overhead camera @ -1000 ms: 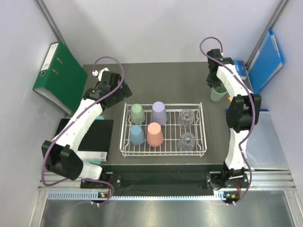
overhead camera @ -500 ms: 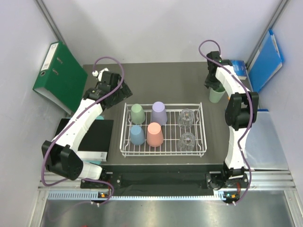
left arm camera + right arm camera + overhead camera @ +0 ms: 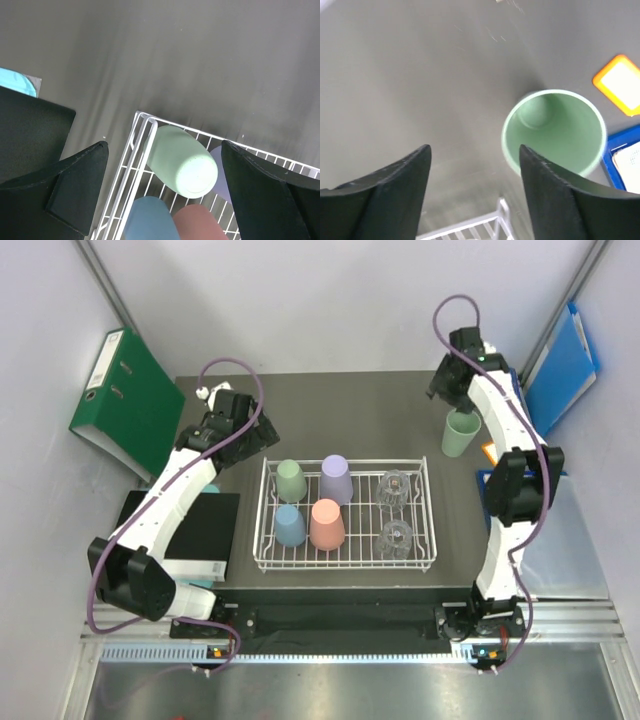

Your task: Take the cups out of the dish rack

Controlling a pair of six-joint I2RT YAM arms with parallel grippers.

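Note:
The white wire dish rack (image 3: 345,567) sits mid-table and holds upside-down cups: green (image 3: 291,480), lilac (image 3: 336,478), blue (image 3: 290,525) and salmon (image 3: 327,524), plus two clear glasses (image 3: 395,486) (image 3: 396,537). A second green cup (image 3: 460,432) stands mouth-up on the table right of the rack. My right gripper (image 3: 448,388) hovers open behind it; in the right wrist view the cup (image 3: 554,131) lies beside the right finger, not between the fingers. My left gripper (image 3: 262,436) is wide open above the rack's far left corner, over the racked green cup (image 3: 182,162).
A green binder (image 3: 125,400) leans at the far left and a blue folder (image 3: 560,365) at the far right. A black box (image 3: 200,530) lies left of the rack. An orange-edged card (image 3: 620,82) lies close to the freed cup.
The right gripper has opened, let go of the green cup on the table, and pulled up and back from it. The left arm has stayed put.

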